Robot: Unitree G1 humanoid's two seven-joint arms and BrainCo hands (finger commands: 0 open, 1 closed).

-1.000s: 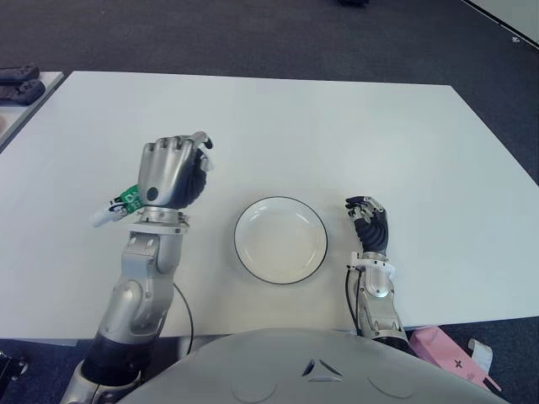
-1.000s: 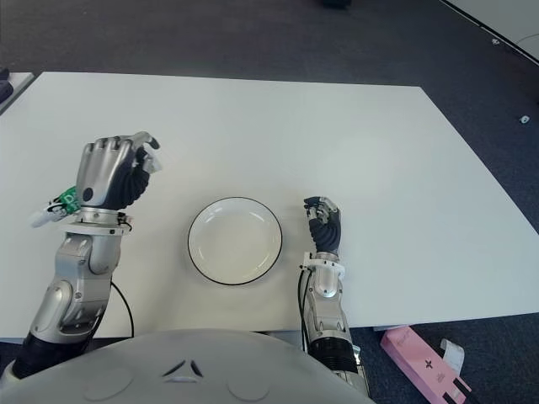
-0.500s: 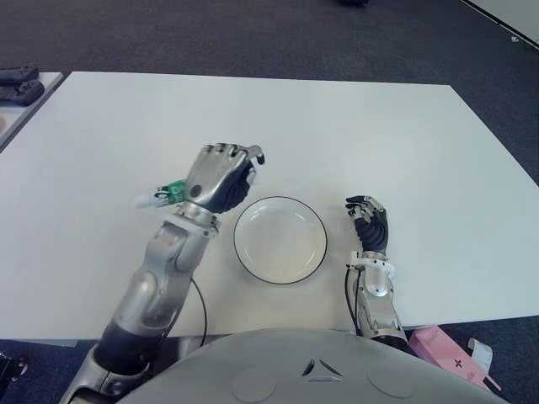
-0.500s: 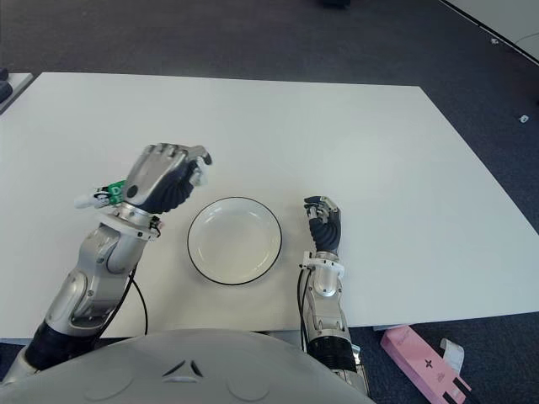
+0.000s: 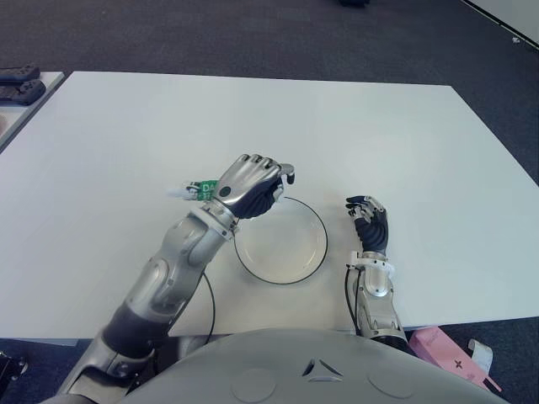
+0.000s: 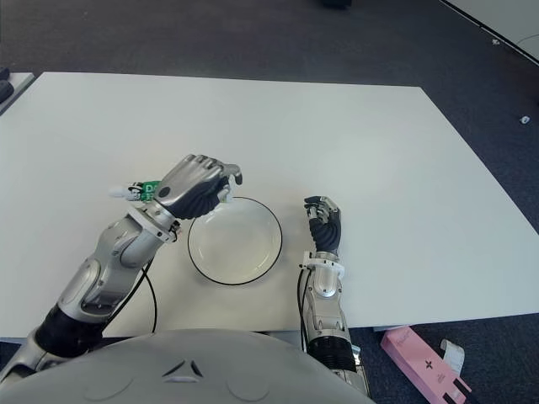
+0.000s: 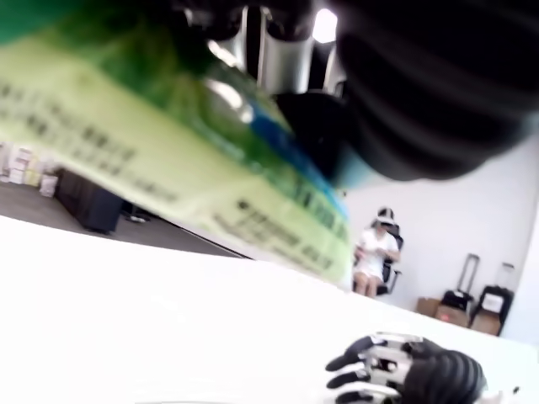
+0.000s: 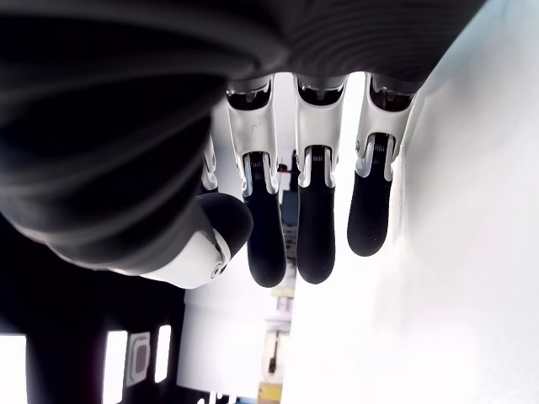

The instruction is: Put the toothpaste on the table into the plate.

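Left robot hand [image 5: 248,186] has its fingers curled tight around the toothpaste [image 5: 195,190], held above the counter [image 5: 404,143] over the plate's [image 5: 307,252] left rim. Right robot hand [image 5: 369,220] sits just right of the plate, fingers loosely relaxed, holding nothing.

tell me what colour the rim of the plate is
Black, a thin line around the white plate; clearest in the left eye view.
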